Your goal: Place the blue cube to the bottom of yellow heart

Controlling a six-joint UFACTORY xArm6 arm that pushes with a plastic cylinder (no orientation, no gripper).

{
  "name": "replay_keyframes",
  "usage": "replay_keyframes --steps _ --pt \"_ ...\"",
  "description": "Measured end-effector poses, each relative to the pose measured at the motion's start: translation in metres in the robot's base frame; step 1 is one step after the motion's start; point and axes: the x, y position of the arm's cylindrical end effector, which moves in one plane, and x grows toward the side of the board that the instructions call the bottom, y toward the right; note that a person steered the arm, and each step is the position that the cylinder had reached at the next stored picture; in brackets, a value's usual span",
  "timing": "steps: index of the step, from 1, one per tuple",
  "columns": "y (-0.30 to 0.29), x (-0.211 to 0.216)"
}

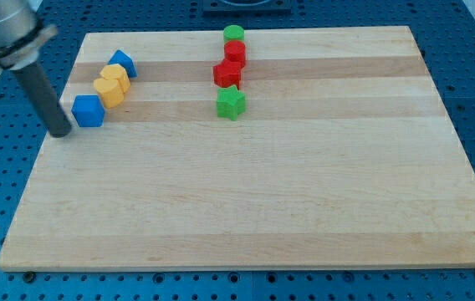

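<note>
The blue cube (89,110) sits near the board's left edge, just below and left of two yellow blocks. The lower yellow block is the yellow heart; the upper yellow block touches it, and its shape is a hexagon. My tip (60,132) rests on the board just left of the blue cube, slightly below it, close to or touching it. The rod rises up and left from there.
A second blue block (123,63) lies above the yellow ones. At top centre stand a green cylinder (234,34), a red block (235,53), a red star (227,73) and a green star (231,103). The wooden board (246,209) lies on a blue perforated table.
</note>
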Motion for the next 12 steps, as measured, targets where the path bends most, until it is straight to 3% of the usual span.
replay_keyframes --steps 9,10,11,12 --pt "0.037 -0.047" --pt "0.054 0.011" --pt "0.115 0.046" --pt "0.132 0.046"
